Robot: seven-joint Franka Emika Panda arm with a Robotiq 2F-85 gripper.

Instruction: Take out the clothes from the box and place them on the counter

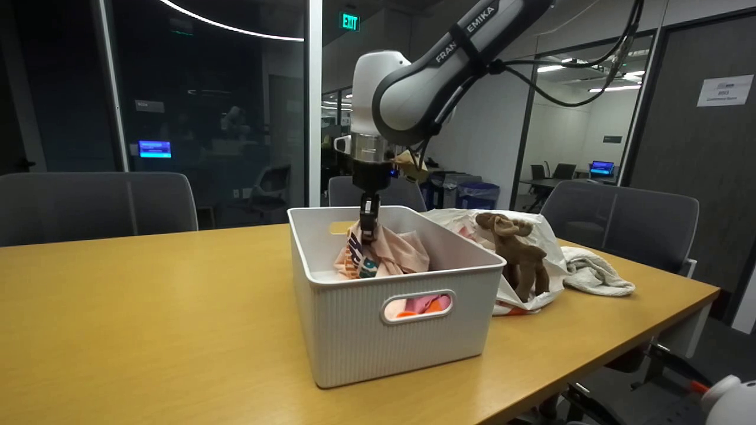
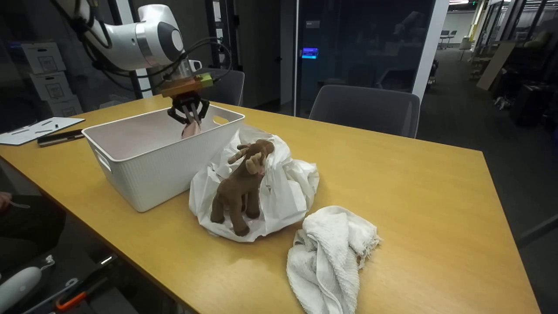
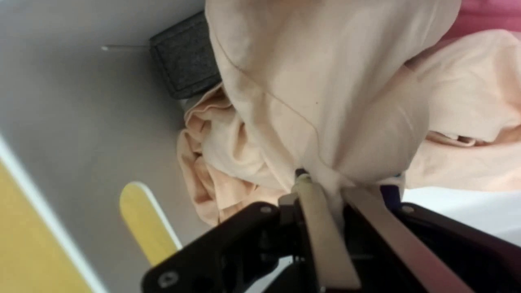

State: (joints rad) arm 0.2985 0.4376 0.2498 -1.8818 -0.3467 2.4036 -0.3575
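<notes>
Your desk (image 1: 147, 319) spreads tan and glossy across the lower part of both exterior views, carrying the light grey, ribbed box (image 1: 360, 342), at lower centre in an exterior view. A crumpled white plastic bag (image 2: 287, 187) sits just beside the box, at centre in an exterior view. Inside the box is the peach garment (image 3: 321, 89), thin and matt, filling the upper middle of your wrist view; a fine seam winds down it, and navy, teal and orange printing (image 1: 356, 254) shows in an exterior view. Rumpled peach folds (image 3: 228, 146) lie at either side; whether they are the same piece, you cannot tell. Your tool (image 3: 323, 183), at bottom centre there, is clenched on a pinch of this garment, creases fanning from its fingers (image 3: 325, 240). Deep pink cloth (image 3: 494, 16) peeks out at upper right.
</notes>
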